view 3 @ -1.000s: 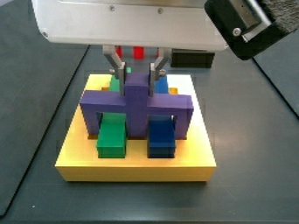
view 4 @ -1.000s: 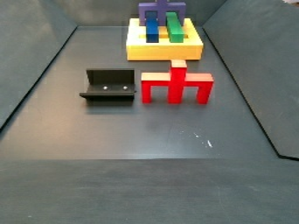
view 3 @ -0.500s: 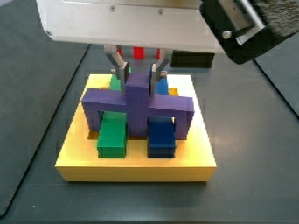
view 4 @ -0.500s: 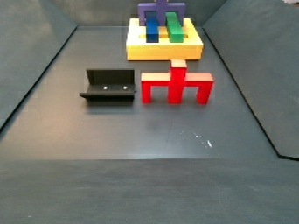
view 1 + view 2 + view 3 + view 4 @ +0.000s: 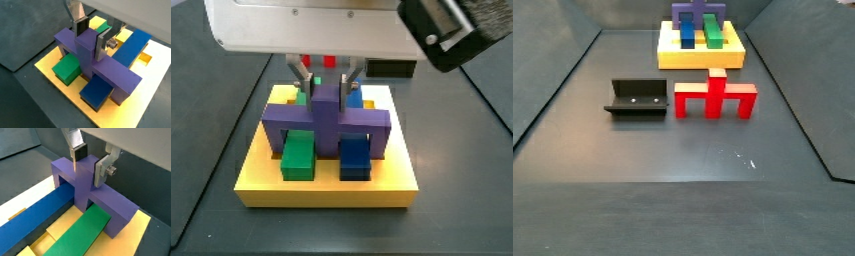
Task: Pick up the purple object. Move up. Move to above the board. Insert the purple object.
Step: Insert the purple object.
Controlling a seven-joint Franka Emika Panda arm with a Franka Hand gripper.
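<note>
dark grey flooring (image 5: 673, 150) fills the walled work area, plain except for what stands on it. largest is the yellow board (image 5: 329, 180), a square block at the far end in a side view (image 5: 700, 55). on top of it sits the purple object (image 5: 329, 115), a bridge-shaped piece with a raised central stem, standing over a green block (image 5: 298, 155) and a blue block (image 5: 356, 157) that lie side by side under its arch. out on the floor, near the board, a red piece (image 5: 715, 97) of the same forked shape stands upright, and just beside it stands the fixture (image 5: 636, 98). the gripper (image 5: 91, 33) is directly above the board, its silver fingers (image 5: 103, 167) on either side of the purple object's stem; whether the pads press it i cannot tell.
</note>
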